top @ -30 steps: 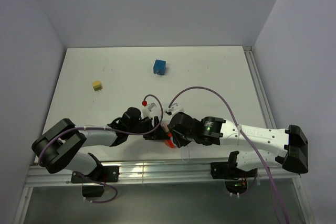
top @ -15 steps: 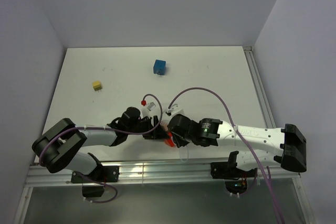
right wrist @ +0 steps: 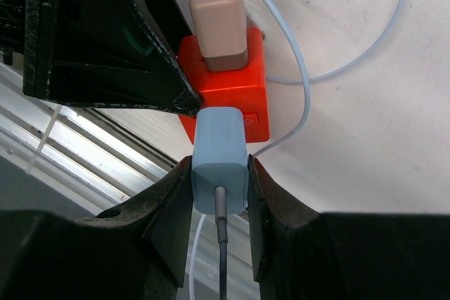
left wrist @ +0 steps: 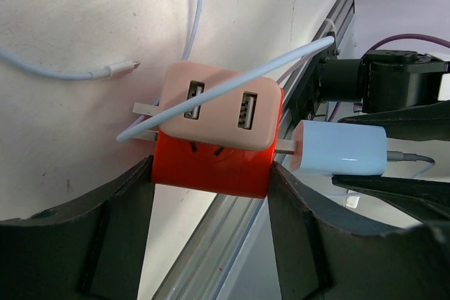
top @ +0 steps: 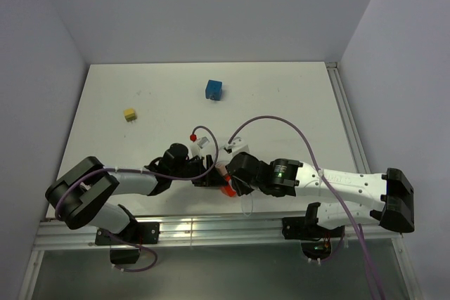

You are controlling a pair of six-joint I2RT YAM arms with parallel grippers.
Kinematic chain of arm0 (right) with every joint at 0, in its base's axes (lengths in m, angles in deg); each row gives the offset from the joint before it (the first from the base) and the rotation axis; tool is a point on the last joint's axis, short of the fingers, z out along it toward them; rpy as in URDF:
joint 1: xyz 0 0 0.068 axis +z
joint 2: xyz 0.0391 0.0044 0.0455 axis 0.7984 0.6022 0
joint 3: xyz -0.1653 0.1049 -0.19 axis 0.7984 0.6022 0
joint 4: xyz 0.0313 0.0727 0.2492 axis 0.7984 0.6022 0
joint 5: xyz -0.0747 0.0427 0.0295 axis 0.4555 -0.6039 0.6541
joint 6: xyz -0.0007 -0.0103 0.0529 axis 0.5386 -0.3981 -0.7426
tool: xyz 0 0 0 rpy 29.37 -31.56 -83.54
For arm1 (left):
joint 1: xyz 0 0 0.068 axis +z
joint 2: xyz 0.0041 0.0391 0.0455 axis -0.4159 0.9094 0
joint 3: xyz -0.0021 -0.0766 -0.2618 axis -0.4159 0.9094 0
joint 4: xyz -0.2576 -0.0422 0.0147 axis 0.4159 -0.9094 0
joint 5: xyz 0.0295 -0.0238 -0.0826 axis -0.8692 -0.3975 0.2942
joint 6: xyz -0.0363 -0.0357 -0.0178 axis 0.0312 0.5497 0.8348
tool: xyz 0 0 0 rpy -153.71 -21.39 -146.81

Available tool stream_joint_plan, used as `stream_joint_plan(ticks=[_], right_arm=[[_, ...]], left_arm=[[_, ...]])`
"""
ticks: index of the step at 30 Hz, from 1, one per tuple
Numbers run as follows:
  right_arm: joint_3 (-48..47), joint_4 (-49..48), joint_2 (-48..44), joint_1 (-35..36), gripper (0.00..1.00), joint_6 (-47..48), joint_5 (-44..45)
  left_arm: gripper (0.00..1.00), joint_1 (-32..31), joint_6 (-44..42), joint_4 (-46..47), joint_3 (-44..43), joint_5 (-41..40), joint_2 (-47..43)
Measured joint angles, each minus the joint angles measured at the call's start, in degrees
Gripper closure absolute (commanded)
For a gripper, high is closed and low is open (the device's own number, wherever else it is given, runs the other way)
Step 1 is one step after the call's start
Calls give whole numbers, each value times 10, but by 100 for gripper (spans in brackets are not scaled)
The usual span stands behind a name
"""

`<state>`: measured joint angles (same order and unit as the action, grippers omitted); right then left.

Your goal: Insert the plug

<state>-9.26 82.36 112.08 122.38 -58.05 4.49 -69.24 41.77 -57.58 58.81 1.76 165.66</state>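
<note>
My left gripper (left wrist: 211, 173) is shut on a red socket cube (left wrist: 211, 168), near the table's front edge (top: 226, 189). A pink USB charger (left wrist: 219, 105) sits plugged into the cube's top face, a light blue cable looping over it. My right gripper (right wrist: 219, 173) is shut on a light blue plug (right wrist: 220, 159) with a grey cord. The plug's front meets the red cube's side (right wrist: 232, 96); in the left wrist view the plug (left wrist: 339, 149) stands close against the cube with its prongs partly showing.
A blue cube (top: 214, 90) and a small yellow block (top: 129, 114) lie farther back on the white table. A loose white cable end (left wrist: 116, 69) lies beside the cube. The aluminium rail (top: 211, 230) runs just below the grippers.
The right arm has shifted slightly; the plug stays against the cube's side. The left arm holds still.
</note>
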Motion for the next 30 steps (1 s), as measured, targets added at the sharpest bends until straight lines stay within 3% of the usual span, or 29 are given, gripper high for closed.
stream_joint_plan(ticks=[24, 30], right_arm=[[18, -21, 3, 1, 100, 12, 4], [19, -33, 26, 23, 100, 15, 48]], left_arm=[[100, 5, -1, 18, 0, 6, 12], [100, 11, -2, 36, 0, 6, 24]])
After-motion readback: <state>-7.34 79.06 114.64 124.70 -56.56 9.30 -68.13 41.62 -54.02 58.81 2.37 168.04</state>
